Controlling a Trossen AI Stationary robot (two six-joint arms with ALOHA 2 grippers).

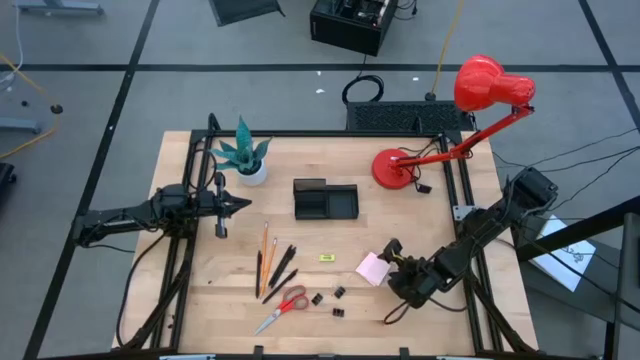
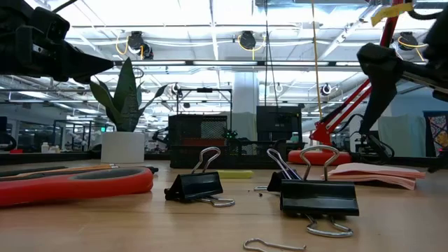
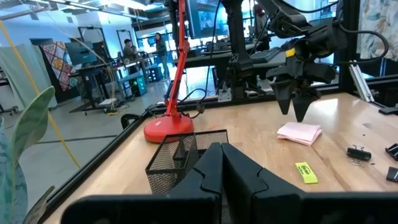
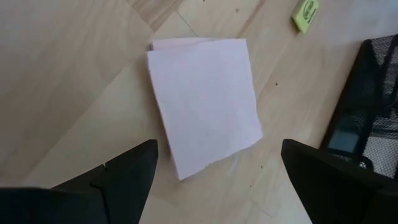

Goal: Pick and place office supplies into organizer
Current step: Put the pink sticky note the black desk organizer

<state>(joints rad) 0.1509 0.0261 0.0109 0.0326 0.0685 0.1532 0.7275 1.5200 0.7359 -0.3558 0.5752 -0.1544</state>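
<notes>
The right gripper (image 4: 214,171) hangs with its fingers spread wide above the pink sticky-note pad (image 4: 205,102), which lies flat on the table (image 1: 200,280) near the yellow piece (image 4: 305,14). The pad looks light, thin and floppy; pinching across its opposite edges seems best.

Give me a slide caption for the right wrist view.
Open right tool hovering above the pink sticky-note pad on the table, organizer nearby.
</notes>
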